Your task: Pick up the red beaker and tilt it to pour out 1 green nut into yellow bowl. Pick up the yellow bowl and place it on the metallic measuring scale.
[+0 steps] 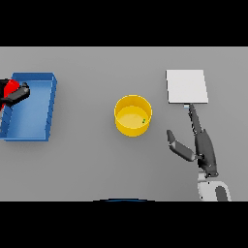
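1. Currently, the red beaker (7,87) sits at the far left edge of the view, over the left end of the blue tray (34,106); only part of it shows.
2. The left robot hand (16,94) is curled round the red beaker, dark fingers across its right side.
3. The yellow bowl (133,115) stands upright on the grey counter (92,160) near the middle, well apart from the tray and from the scale.
4. One green nut (144,120) lies inside the bowl, near its right wall.
5. The metallic measuring scale (187,86) lies flat to the right of the bowl, a pale square plate, nothing on it.
6. The right robot hand (202,147) is below the scale, released: fingers straight, pointing up toward the plate's lower edge, thumb (180,147) spread out to the left. It holds nothing and is apart from the bowl.
7. The blue tray is a shallow rectangular bin lying at the left of the counter.
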